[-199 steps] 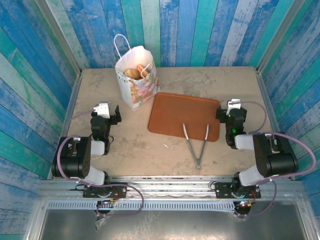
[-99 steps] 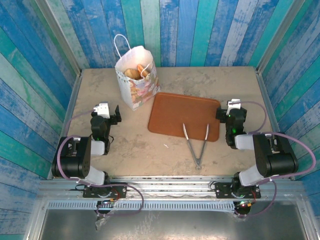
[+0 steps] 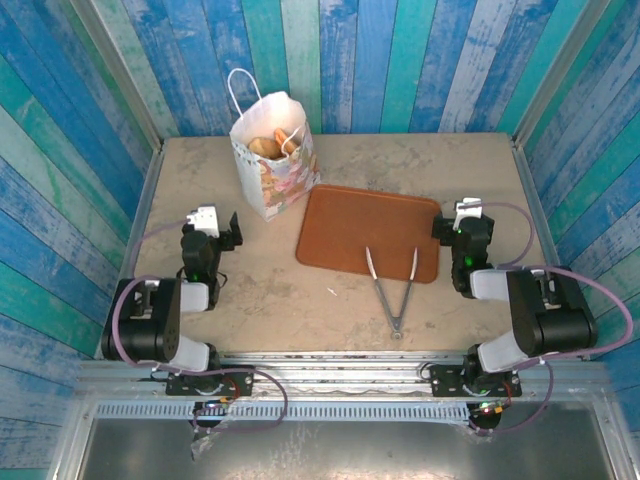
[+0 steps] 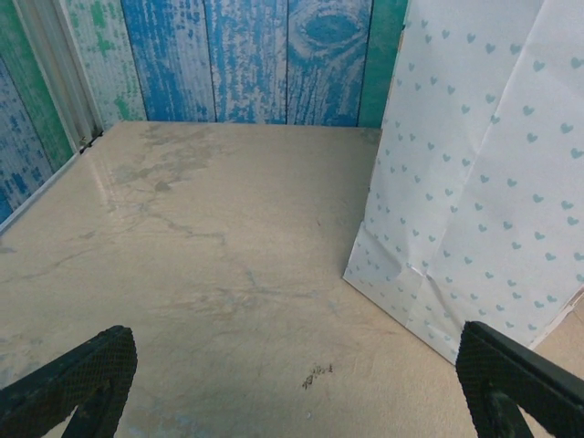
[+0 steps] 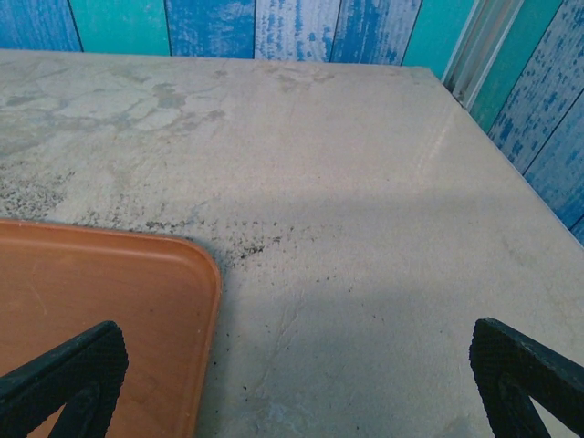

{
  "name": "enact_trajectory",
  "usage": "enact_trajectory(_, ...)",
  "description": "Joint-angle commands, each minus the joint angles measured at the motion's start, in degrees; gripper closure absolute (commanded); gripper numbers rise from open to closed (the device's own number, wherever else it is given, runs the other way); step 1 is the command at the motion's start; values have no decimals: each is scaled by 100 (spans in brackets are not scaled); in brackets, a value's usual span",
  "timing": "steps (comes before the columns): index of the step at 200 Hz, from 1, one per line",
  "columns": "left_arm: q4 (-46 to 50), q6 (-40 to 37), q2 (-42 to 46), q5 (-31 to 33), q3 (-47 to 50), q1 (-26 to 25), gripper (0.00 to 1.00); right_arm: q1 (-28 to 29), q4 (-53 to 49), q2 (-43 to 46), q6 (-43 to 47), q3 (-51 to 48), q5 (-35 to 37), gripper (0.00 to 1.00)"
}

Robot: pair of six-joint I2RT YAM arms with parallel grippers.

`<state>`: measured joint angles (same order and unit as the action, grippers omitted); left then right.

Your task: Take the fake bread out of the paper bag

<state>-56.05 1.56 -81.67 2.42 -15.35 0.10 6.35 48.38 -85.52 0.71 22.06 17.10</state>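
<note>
The white paper bag (image 3: 273, 170) with cord handles and a pastel print stands upright at the back left of the table. Golden-brown fake bread (image 3: 267, 146) shows in its open top. My left gripper (image 3: 212, 224) rests low on the table, near and to the left of the bag, open and holding nothing. In the left wrist view the bag's heart-printed side (image 4: 484, 182) rises at the right, beyond my open left gripper (image 4: 297, 383). My right gripper (image 3: 463, 224) sits open at the tray's right edge, and in the right wrist view it (image 5: 297, 379) stands wide over bare table.
A flat reddish-brown tray (image 3: 350, 220) lies in the middle, its corner (image 5: 91, 310) in the right wrist view. Metal tongs (image 3: 393, 285) lie across its near edge. Blue plank walls close in the tan table (image 3: 420, 160) on three sides.
</note>
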Motion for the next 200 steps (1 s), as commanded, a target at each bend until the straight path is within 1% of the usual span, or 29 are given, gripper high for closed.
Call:
enact_trajectory(1,484,156,796,265,-57,-10,6,2,45,166,12,-65,-18,0)
enact_trajectory(22,943,415,1388,403,-84,-10,6,0,-105,285,8,-7,-23,0)
enact_trajectory(26,1021,483,1488,404,-88,-10,6,-2,-333,352,3,93,-9,0)
enact_trajectory(36,1201,610,1694,365,-116,-9,6,-3,-1262,598,32,493,-40,0)
enact_trajectory(52,1498,890,1989,374,-188,-10,6,-9,-2129,758,67,1014,54,0)
enact_trajectory(65,1761,1142,2176,365,-278,-10,6,-9,-2840,832,-109,1390,149,0)
enact_trajectory(77,2036,1432,2313,352,-345,-10,6,-8,-3586,861,-445,1742,212,0)
enact_trajectory(93,2271,1670,2518,175,-333,-63,6,-6,-4605,852,-1012,2170,240,0)
enact_trajectory(110,2523,1777,2831,368,-279,-359,6,-4,-5456,826,-1627,2458,104,0)
enact_trajectory(128,2779,1762,3099,602,-285,-739,6,-9,-5907,728,-2094,2555,-276,0)
enact_trajectory(142,2889,1859,3209,619,-299,-835,6,-9,-6182,556,-2308,2662,-571,7)
enact_trajectory(157,2988,1975,3279,628,-327,-835,6,-4,-6496,342,-2423,2838,-803,17)
enact_trajectory(183,3116,2041,3323,636,-409,-837,6,-5,-6772,70,-2547,2975,-916,30)
enact_trajectory(200,3131,2091,3357,618,-441,-836,6,-52,-6864,-102,-2574,2997,-961,36)
